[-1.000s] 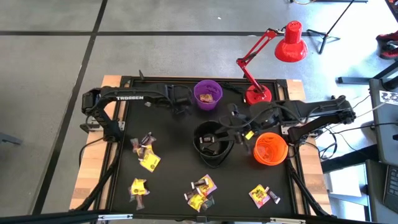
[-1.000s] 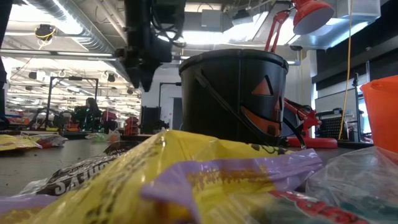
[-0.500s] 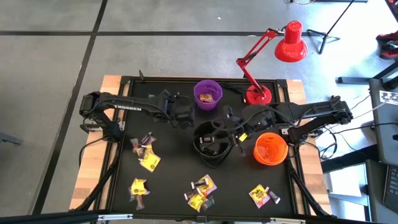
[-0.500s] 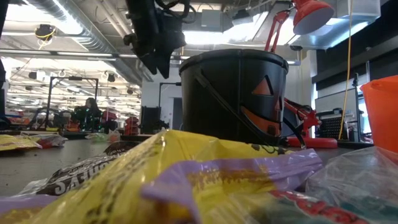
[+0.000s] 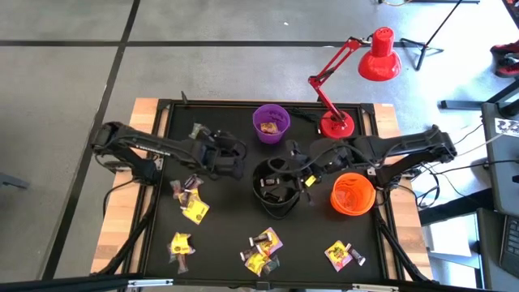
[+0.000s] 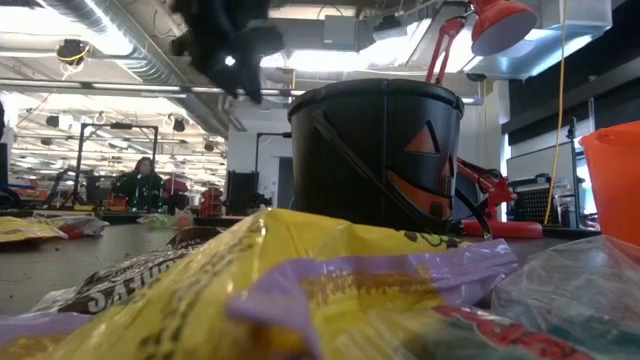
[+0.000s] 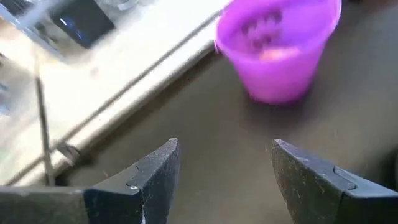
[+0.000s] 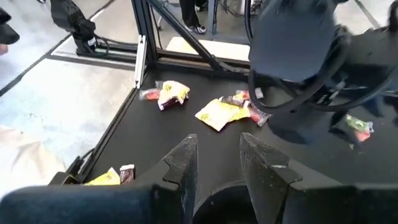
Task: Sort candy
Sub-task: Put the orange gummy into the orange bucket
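Note:
The candy lies in small clusters of yellow, dark and reddish wrapped pieces on the black table [image 5: 195, 205] [image 5: 180, 243] [image 5: 263, 246] [image 5: 340, 254]. A few pieces sit in the purple bowl [image 5: 271, 123]. My left gripper [image 5: 237, 156] [image 7: 224, 168] is open and empty, hovering left of the black bowl [image 5: 276, 188], with the purple bowl [image 7: 277, 46] ahead of it. My right gripper [image 5: 290, 173] [image 8: 219, 155] is open and empty above the black bowl's rim [image 8: 224, 196]. The low view shows candy [image 6: 300, 290] close in front.
An orange bowl [image 5: 353, 195] stands right of the black bowl, under my right arm. A red desk lamp [image 5: 336, 122] stands at the far edge. The black bowl [image 6: 375, 155] has a pumpkin face and a handle. Raised frame rails border the table.
My left gripper has swung from beside the purple bowl toward the near edge, and now hangs left of the black bowl. My right gripper has slid toward the table's left, from the black bowl's right rim to over its middle. The candy and bowls have stayed in place.

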`<state>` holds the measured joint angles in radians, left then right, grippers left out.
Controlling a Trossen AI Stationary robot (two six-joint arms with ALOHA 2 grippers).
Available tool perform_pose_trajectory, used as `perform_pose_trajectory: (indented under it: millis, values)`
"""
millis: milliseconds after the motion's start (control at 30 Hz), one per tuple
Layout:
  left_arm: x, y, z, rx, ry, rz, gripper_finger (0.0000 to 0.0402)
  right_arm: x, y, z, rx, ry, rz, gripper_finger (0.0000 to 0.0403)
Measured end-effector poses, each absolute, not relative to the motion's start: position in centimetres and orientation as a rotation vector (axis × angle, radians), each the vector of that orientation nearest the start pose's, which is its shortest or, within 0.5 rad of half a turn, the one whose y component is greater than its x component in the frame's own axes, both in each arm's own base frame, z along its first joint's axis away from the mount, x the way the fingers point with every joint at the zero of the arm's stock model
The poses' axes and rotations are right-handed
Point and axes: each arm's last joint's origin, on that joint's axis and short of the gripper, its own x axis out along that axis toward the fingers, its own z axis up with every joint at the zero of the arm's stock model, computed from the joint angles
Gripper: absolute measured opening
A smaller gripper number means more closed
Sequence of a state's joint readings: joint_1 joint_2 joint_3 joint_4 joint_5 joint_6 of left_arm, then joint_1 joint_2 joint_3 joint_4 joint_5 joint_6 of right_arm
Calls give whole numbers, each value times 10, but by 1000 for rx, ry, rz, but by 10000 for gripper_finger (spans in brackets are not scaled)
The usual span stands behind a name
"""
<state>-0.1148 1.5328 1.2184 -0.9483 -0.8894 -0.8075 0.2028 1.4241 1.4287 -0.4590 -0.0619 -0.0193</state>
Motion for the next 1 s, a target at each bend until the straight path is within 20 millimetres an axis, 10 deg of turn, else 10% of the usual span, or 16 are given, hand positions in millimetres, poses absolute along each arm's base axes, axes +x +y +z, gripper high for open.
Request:
perform_pose_trajectory:
  millis: [300, 1000]
  values:
    - [259, -11, 215, -263, 782, 830, 241, 317, 67, 380, -50, 420, 263, 117]
    - [215, 53, 267, -381, 517, 948, 241, 319, 65, 379, -2, 418, 155, 117]
